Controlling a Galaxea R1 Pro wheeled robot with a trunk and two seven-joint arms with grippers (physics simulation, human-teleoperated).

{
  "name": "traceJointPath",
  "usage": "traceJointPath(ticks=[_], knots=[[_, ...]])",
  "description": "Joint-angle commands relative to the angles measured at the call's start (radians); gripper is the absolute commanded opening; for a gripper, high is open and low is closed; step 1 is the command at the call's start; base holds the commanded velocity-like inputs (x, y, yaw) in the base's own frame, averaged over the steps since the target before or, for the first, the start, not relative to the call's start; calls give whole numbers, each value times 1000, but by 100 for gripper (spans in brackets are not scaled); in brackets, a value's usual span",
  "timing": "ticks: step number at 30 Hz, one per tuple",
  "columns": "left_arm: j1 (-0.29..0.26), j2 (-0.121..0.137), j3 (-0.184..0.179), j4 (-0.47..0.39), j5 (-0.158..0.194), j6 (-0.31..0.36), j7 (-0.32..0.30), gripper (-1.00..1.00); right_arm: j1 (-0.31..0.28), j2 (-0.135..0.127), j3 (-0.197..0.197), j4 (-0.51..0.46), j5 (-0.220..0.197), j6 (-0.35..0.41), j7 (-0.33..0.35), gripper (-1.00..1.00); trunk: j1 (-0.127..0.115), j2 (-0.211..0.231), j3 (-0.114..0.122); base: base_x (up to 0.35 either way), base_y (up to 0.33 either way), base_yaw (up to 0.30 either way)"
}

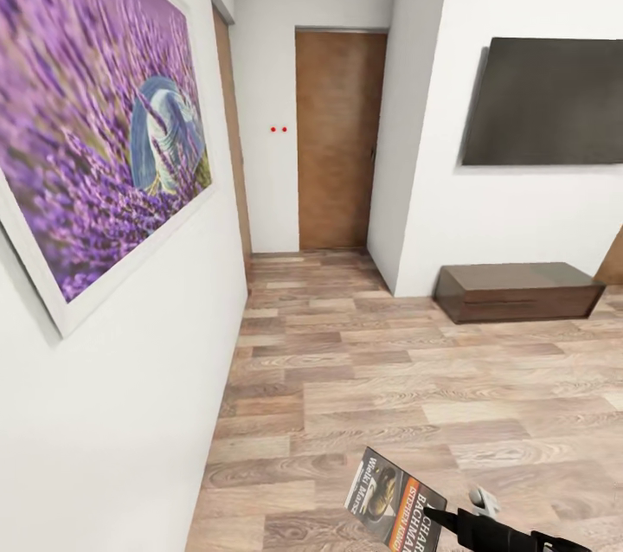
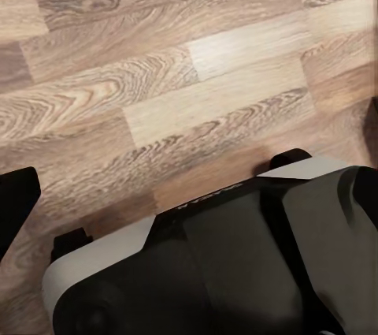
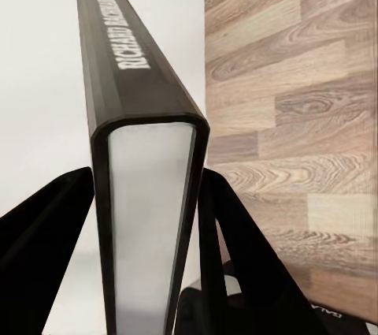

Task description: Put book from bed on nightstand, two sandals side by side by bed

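The book (image 1: pixel 394 507) is held tilted, low over the wood floor, with its orange band and white lettering facing me. My right gripper (image 1: pixel 439 519) is shut on its lower edge. In the right wrist view the book (image 3: pixel 146 98) stands spine-up between the two black fingers (image 3: pixel 228 232), which press on both covers. One dark finger (image 2: pixel 14 205) of my left gripper shows at the picture's edge over the floor, and the gripper is open and empty. The bed, nightstands and sandals are out of view.
A white wall with a large purple painting (image 1: pixel 95 119) runs close along the left. Ahead, a corridor ends at a brown door (image 1: pixel 339 137). A wall TV (image 1: pixel 545 102) hangs above a long dark bench (image 1: pixel 515 291) at right. My own base (image 2: pixel 220 272) is below the left arm.
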Motion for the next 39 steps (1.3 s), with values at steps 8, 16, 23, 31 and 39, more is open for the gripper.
traceJointPath(ticks=[8,16,23,31,39], knots=[[-1,0,-8,1,4,-5,-2,100,-2,0,-11,2,8,7,2,-100,1,-2,-2,257,0,-201],[-1,0,-9,1,4,-5,-2,100,-2,-1,-11,2,8,7,2,-100,1,-2,-2,329,0,-18],[-1,0,-9,1,4,-5,-2,100,-2,-1,-11,2,8,7,2,-100,1,-2,-2,331,0,-157],[-1,0,-8,1,4,-5,-2,100,-2,-1,-11,2,8,7,2,-100,1,-2,-2,330,0,-244],[-1,0,-8,1,4,-5,-2,100,-2,-1,-11,2,8,7,2,-100,1,-2,-2,326,0,-44]])
